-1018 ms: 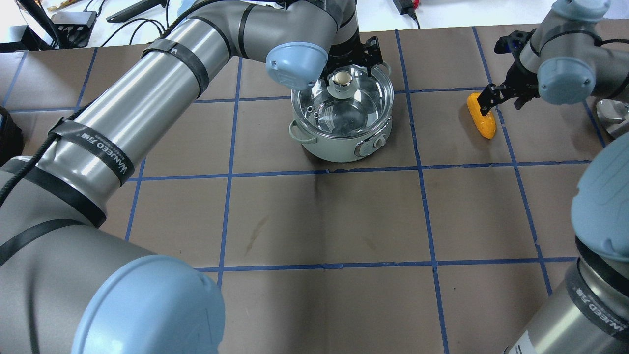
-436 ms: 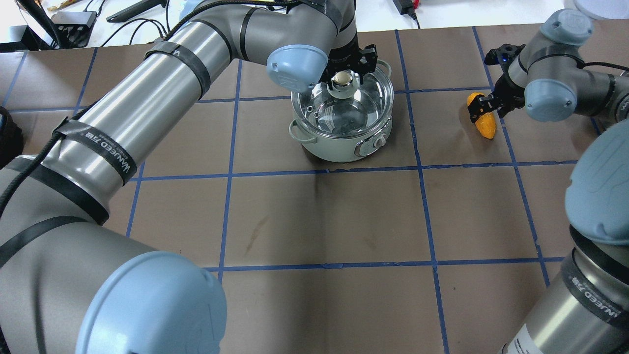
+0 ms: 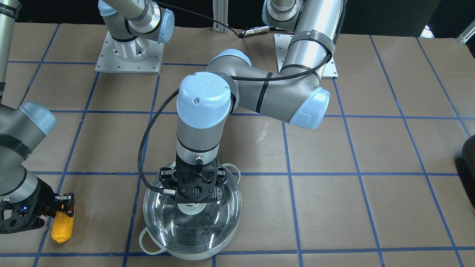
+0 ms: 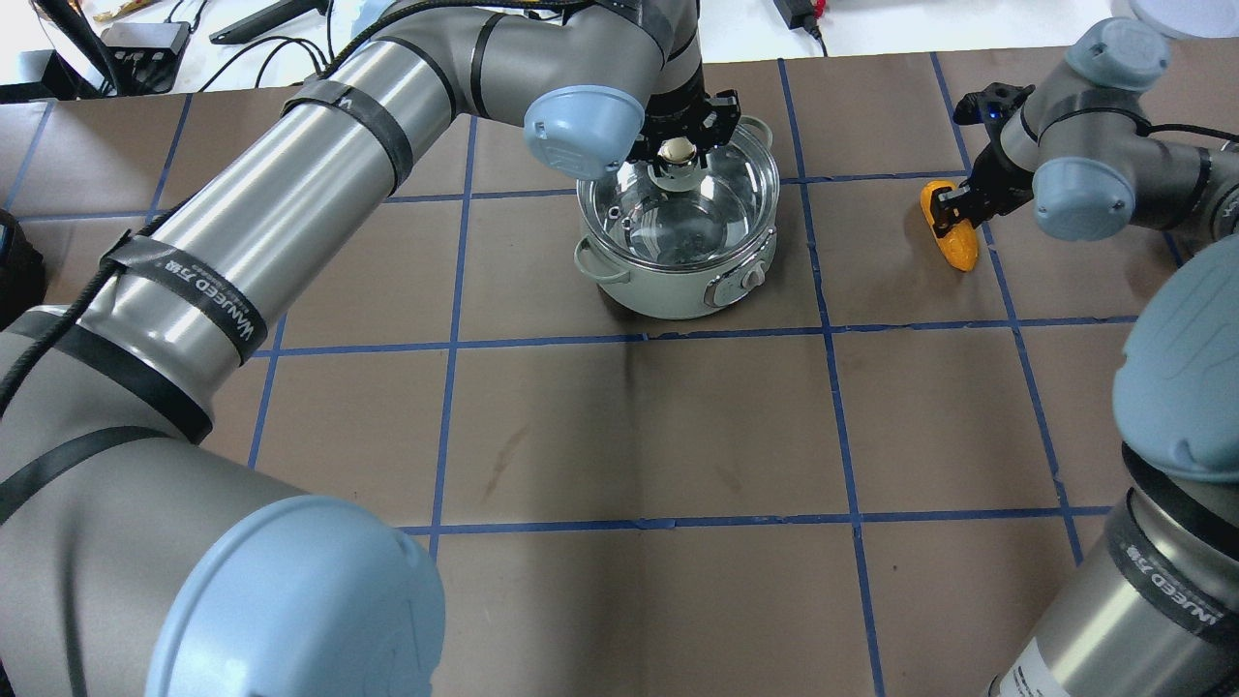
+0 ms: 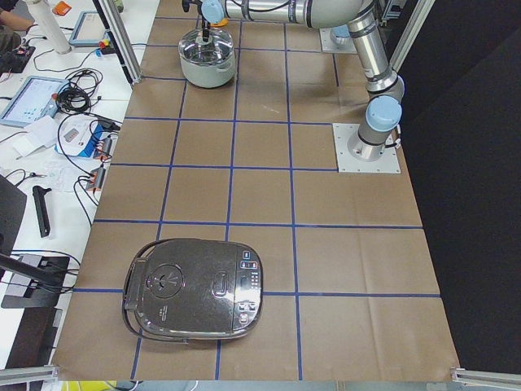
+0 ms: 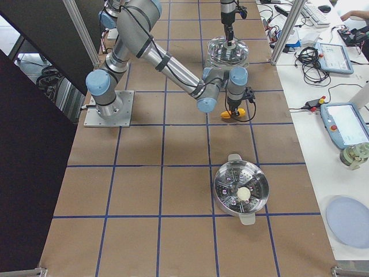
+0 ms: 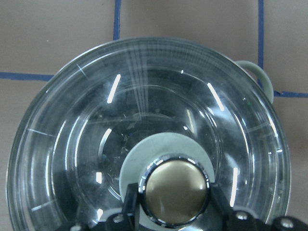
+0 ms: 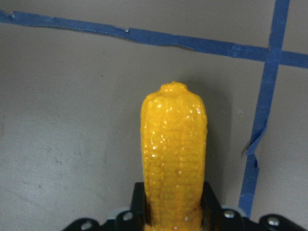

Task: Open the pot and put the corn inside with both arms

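Observation:
The pot (image 4: 668,290) has a shiny steel inside, a pale mint-green body and loop handles, and stands at the far middle of the table. Its clear glass lid (image 4: 711,208) sits on it. My left gripper (image 4: 678,147) is shut on the lid's brass-coloured knob (image 7: 174,195), with a finger (image 7: 129,204) on each side. The yellow-orange corn (image 4: 955,244) lies on the table to the pot's right. My right gripper (image 4: 947,208) is shut on the corn's middle; in the right wrist view the corn (image 8: 174,154) sticks out between the fingers (image 8: 139,202).
A black rice cooker (image 5: 195,289) lies at the table's left end. A steel steamer pot (image 6: 241,192) stands at the right end, with a blue plate (image 6: 347,213) beyond it. Blue tape lines grid the brown table.
My left gripper has shut on the lid's knob. My right gripper has come down over the corn and shut on it. The pot shifted slightly.

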Available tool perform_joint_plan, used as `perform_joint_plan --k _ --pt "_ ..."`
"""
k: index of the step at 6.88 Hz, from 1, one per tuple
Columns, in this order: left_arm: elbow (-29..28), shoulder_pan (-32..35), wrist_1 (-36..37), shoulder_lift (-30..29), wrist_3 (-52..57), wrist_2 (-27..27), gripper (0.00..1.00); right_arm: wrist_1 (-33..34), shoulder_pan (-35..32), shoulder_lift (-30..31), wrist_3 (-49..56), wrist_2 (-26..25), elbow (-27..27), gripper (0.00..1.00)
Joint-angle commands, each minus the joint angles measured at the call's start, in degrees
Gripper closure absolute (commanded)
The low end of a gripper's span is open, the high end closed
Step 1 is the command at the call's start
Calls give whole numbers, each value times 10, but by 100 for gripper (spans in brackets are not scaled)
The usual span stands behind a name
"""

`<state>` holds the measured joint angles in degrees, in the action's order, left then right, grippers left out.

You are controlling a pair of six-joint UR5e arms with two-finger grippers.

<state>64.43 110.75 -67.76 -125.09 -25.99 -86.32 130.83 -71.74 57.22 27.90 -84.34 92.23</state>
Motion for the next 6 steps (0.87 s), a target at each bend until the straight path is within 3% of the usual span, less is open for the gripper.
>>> perform_joint_plan --k 1,3,4,5,6 --pt "6 -93 -101 69 113 4 85 -86 0 66 2 -5 -10 87" --pt "35 -217 -140 85 274 1 85 -209 -36 138 -53 -6 -56 87" --pt "76 -260 -126 84 338 4 85 -222 -100 138 -107 -31 -84 87" --pt "135 -296 -82 85 377 4 85 -221 -181 124 -173 -77 -111 87" --pt "203 -333 5 82 403 10 85 -217 -244 94 -250 -86 -126 87"
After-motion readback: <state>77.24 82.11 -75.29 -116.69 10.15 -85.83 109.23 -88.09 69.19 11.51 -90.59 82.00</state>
